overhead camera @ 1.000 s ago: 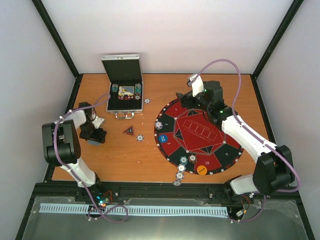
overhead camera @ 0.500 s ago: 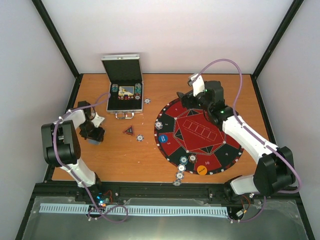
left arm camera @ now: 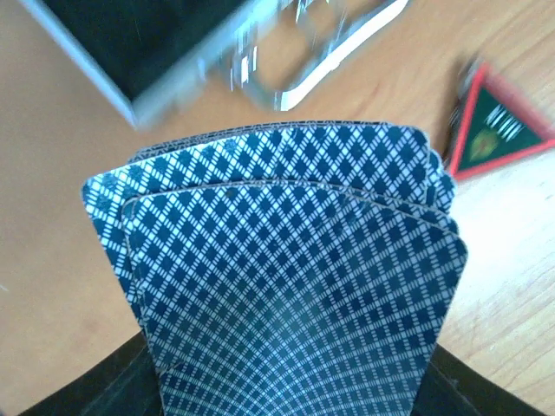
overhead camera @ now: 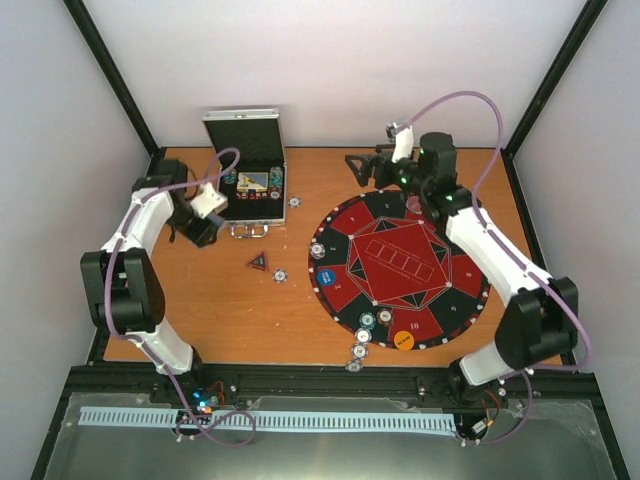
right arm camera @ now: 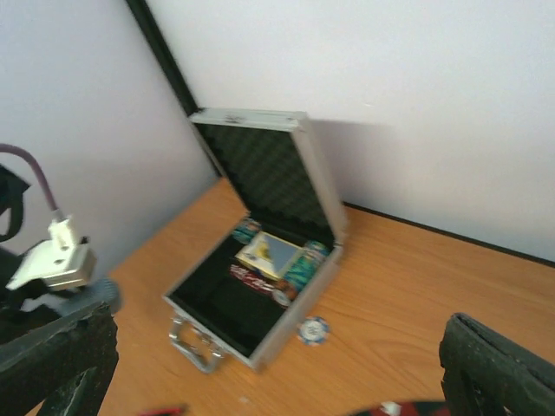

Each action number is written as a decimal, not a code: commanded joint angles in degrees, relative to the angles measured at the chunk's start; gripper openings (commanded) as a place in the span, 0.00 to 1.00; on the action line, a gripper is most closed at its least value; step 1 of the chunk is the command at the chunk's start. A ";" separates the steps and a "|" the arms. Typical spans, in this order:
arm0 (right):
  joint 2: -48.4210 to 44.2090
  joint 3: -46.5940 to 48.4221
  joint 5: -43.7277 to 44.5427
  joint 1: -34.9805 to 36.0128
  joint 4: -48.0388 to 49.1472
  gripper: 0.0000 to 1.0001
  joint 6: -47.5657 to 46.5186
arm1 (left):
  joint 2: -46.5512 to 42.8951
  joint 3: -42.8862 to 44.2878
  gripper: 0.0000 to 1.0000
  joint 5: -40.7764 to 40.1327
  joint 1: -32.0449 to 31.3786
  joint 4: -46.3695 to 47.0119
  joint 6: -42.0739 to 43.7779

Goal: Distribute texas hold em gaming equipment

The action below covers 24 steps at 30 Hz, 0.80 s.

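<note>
A fanned stack of blue-checked playing cards (left arm camera: 286, 260) fills the left wrist view, sticking out from between the jaws. My left gripper (overhead camera: 200, 228) is shut on them, just left of the open metal case (overhead camera: 218, 196). My right gripper (overhead camera: 362, 168) hangs open and empty above the table behind the round red-and-black mat (overhead camera: 400, 215). Poker chips lie by the case (overhead camera: 295, 202), on the wood (overhead camera: 281, 273) and at the mat's near rim (overhead camera: 368, 320). A blue disc (overhead camera: 326, 277) and an orange disc (overhead camera: 403, 340) sit on the mat.
The case (right arm camera: 260, 286) holds chip stacks and a card box, with one chip (right arm camera: 313, 330) beside it. A red triangular marker (overhead camera: 258, 262) lies between case and mat; it also shows near the cards (left arm camera: 499, 130). Walls close in the table on three sides.
My left gripper closed on the cards, lifted off the table's left side and swung back toward the case. My right gripper moved from the mat's far edge back and left, still open.
</note>
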 commanded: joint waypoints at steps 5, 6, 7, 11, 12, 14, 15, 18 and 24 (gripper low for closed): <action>17.39 12.09 -15.55 1.44 0.37 0.94 18.59 | 3.96 22.59 0.51 1.21 -9.79 -12.10 10.85; 19.62 14.14 -15.88 2.64 -0.97 0.93 18.58 | 4.90 24.35 0.51 0.69 -11.04 -12.81 11.38; 21.69 16.40 -16.44 3.63 -2.18 0.93 18.32 | 5.71 26.13 0.51 0.09 -12.34 -13.43 11.77; 28.65 23.21 -21.57 6.75 -2.33 0.92 20.15 | 8.10 31.51 0.51 -1.02 -16.87 -15.46 13.81; 30.31 24.66 -22.88 7.35 -2.39 0.91 20.77 | 8.53 32.50 0.51 -1.17 -17.69 -15.75 14.23; 33.05 27.13 -23.84 8.62 -2.47 0.90 22.13 | 9.48 34.01 0.51 -1.61 -19.15 -16.28 14.91; 34.03 27.42 -23.62 9.26 -2.04 0.90 22.82 | 9.78 34.33 0.51 -1.85 -19.76 -16.44 15.42; 37.79 29.00 -26.13 11.46 0.98 0.89 25.00 | 10.90 34.99 0.51 -2.48 -21.24 -16.52 16.17; 42.00 33.06 -30.90 12.76 1.15 0.83 26.05 | 12.16 36.21 0.50 -2.09 -21.58 -16.20 16.74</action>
